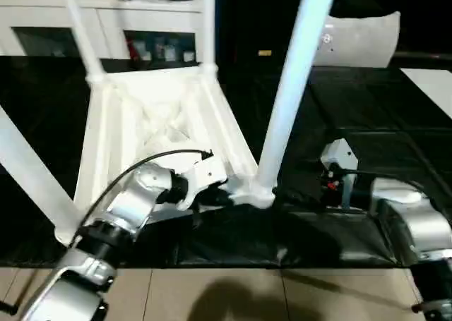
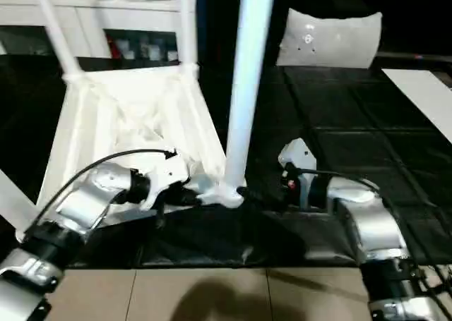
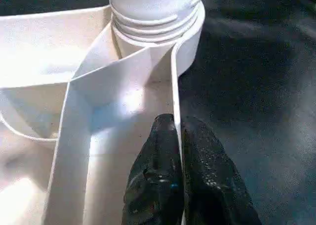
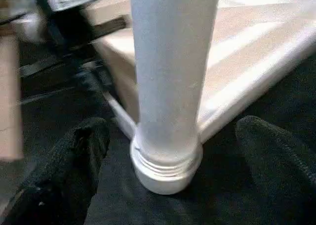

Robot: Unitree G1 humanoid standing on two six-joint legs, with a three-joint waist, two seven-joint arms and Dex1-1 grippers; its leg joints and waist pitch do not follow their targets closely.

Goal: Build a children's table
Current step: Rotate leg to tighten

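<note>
The left gripper [image 3: 178, 136] has its jaws pinched on the thin white rim of the table top [image 1: 152, 123], just beside the near corner socket, while the right gripper [image 4: 173, 136] has its jaws spread wide either side of the leg [image 1: 293, 88] standing in that socket, touching nothing. The table lies upside down on a black mat [image 1: 332, 240], ribbed underside up, glossy white, with four tapered legs upright, though the far ones are partly cut off. Both silver forearms reach inward, low and nearly level.
</note>
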